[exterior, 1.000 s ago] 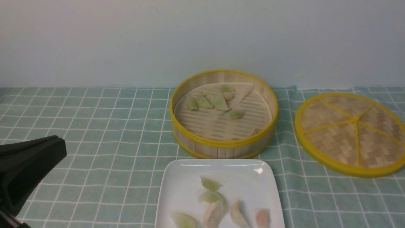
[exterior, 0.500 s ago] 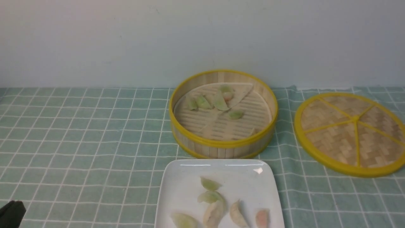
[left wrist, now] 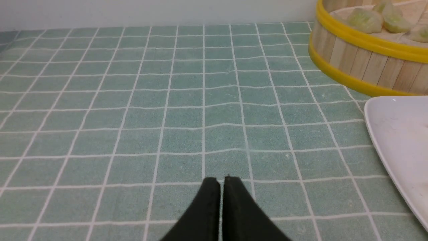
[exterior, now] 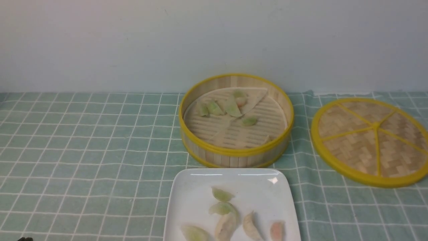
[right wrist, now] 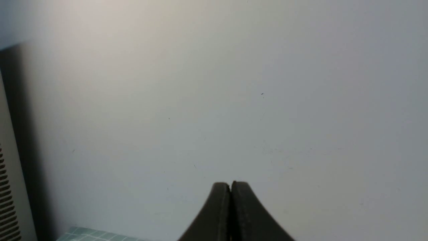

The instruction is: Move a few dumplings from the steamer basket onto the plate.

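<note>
The steamer basket stands at the middle back of the table with several pale green dumplings on its slatted floor. In front of it the white plate carries several dumplings, green, cream and one pinkish. My left gripper is shut and empty above the bare cloth, left of the plate and the basket. Only a dark sliver of it shows at the front view's bottom left corner. My right gripper is shut, empty and faces the wall, out of the front view.
The woven lid with yellow spokes lies flat to the right of the basket. A green checked cloth covers the table. A pale wall rises right behind the basket.
My left gripper has drawn back down and to the left, almost out of the front view. Basket, plate and dumplings have not moved.
</note>
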Robot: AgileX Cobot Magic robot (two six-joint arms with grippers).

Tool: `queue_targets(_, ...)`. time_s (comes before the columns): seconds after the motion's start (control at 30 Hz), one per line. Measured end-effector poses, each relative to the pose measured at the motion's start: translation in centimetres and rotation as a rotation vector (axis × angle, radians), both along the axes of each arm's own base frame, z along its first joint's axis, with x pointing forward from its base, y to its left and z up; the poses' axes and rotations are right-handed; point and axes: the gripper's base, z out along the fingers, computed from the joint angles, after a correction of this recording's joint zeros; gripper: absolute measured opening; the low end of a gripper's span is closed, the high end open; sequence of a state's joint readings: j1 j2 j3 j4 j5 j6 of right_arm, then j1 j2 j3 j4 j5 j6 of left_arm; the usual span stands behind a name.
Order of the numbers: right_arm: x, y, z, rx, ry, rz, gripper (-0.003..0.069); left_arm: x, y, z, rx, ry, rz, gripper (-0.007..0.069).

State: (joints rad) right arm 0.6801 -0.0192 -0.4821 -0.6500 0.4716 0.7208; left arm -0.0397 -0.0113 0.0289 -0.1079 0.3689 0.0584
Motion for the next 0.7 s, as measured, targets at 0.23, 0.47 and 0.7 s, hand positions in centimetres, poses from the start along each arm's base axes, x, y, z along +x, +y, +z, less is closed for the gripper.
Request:
queue_targets(0.23,0.0,0.0,0.0,0.0,0.0,0.0,-0.0015,0.0,0.0,0.0,0.001,0.0,0.0,-0.0006)
queue_targets(0.47,0.0,0.0,0.0,0.0,0.0,0.0,-0.0015,0.0,0.0,0.0,0.001,0.0,0.0,-0.0006)
queue_targets(0.7,-0.05,0.18,-0.11,0.003,0.015,0.024,-0.0015,0.0,0.0,-0.01,0.001,0.001,0.0,-0.0006)
